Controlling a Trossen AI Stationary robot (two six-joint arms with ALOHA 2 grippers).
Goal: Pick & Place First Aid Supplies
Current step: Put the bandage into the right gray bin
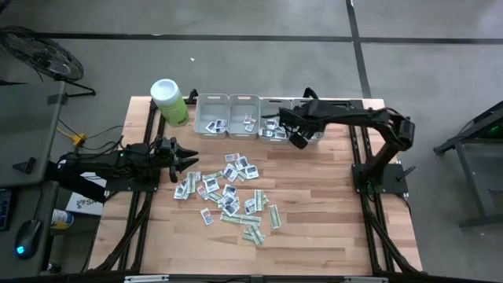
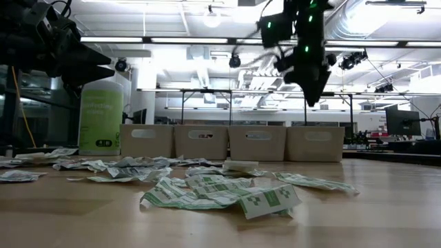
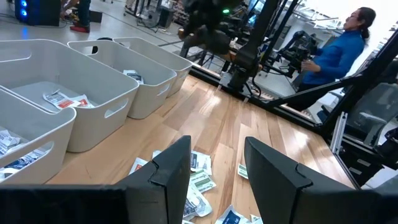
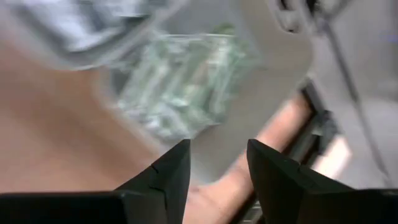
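Presently spread and holding nothing, the right end effector (image 1: 298, 140) at the far side of the wooden counter (image 1: 314, 212), over the near edge of the row of grey bins (image 1: 244, 102) toward its right end; fingers (image 4: 171, 171) parted in the right wrist view, with a blurred heap of green-and-white strips (image 4: 180, 81) inside a bin beyond them. Seen high against the ceiling lights in the low view, above the right-hand bins. Also spread and holding nothing, the left end effector (image 1: 185, 159), hovering at the counter's left side, just left of the scattered packets (image 1: 228, 192). Loose across the middle of the counter, most of the first aid supplies: squarish white packets with dark and red prints, plus longer green-and-white strips at the near end of the pile. A few more packets lying inside the bins, blue-printed ones in the left bin and red-printed ones in the next. Standing left of the bins, a lime-green canister (image 1: 169, 101) with a white lid. Beyond the counter, in the left wrist view, a person (image 3: 339, 56) in a blue top.
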